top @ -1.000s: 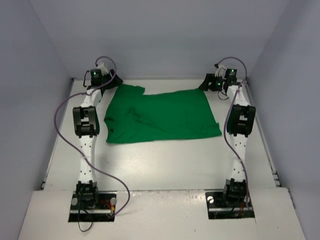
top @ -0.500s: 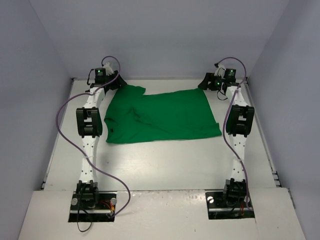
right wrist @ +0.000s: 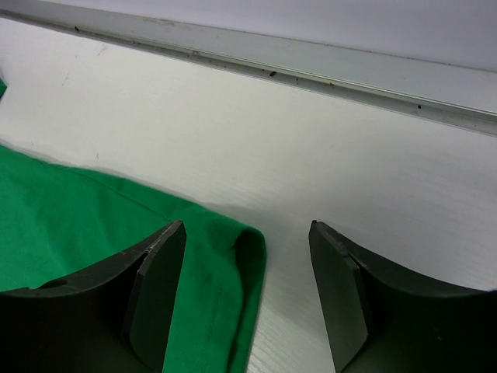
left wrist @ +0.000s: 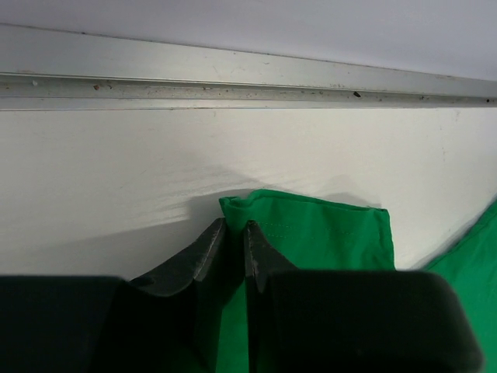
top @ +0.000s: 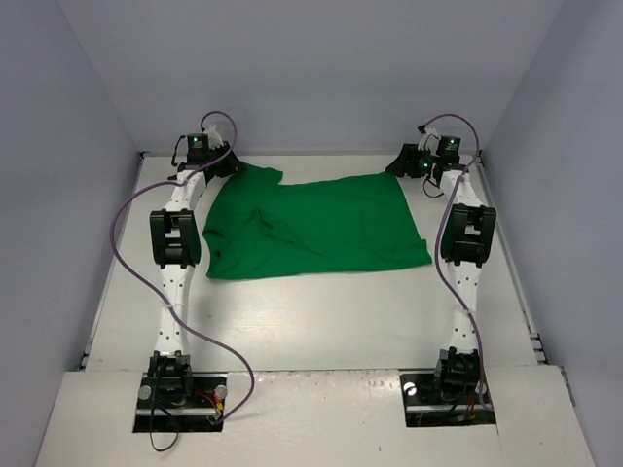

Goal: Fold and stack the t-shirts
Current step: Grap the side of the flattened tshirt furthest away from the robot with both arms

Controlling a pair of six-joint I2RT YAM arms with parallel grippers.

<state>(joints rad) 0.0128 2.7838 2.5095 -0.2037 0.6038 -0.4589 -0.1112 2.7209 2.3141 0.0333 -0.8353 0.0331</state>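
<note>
Jaws of the left gripper are seen drawn almost together, with only a thin slit left, and green cloth is pinched in that slit. Jaws of the right gripper are held wide apart, and nothing is gripped between them.

A pale grey-blue walled enclosure is shown around a flat white table. One plain bright-green short-sleeved fabric t-shirt is spread flat and unfolded on the far half of the table, between the two arms, slightly wrinkled near the collar on the left. Its far-left sleeve is caught at one corner by the left gripper. Its far-right hem corner is straddled by the right gripper, one finger resting over the cloth and the other over bare table.

The step in hand is judged to be the taking of both far corners for a first fold. Next, the right jaws would need to be closed on the hem corner. Both corners could then be lifted together and carried toward the near edge, level with each other so the fold falls straight.

A silver aluminium rail and the back wall are set close behind both grippers, so little room is left beyond them. Broad bare table is left open on the near side, toward the arm bases.
</note>
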